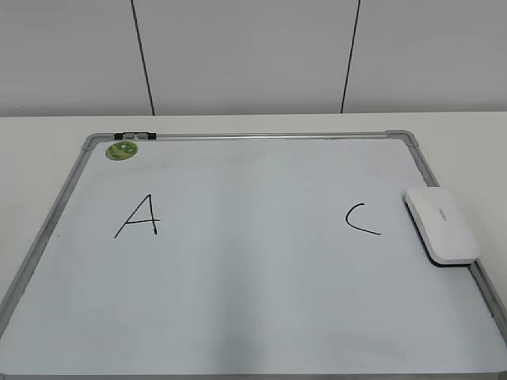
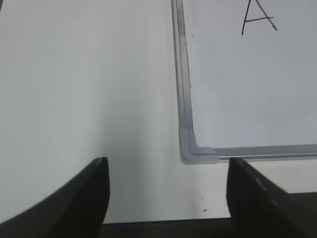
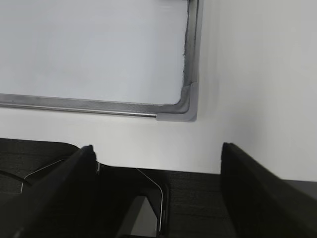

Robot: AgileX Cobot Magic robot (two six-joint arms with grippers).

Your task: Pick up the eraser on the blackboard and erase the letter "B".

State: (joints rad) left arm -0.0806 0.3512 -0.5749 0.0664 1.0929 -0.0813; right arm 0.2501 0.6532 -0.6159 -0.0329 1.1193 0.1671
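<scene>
The left claw (image 2: 167, 191) shows at the bottom of the left wrist frame with its two dark fingers spread wide, holding nothing, above the white bench (image 2: 89, 89) just beside the lower left corner of the large white dry-erase whiteboard with a grey metal frame (image 2: 198, 151). The right claw (image 3: 158, 188) is likewise wide and empty, low in its frame below the board's lower right corner. In the exterior view, the flat white rounded-rectangular plastic eraser (image 1: 442, 225) lies at the right edge of the frame on the board's rim, its long axis running from upper left to lower right, right of the black "C" (image 1: 362, 218). A black "A" (image 1: 139, 216) sits left; no "B" shows between them.
</scene>
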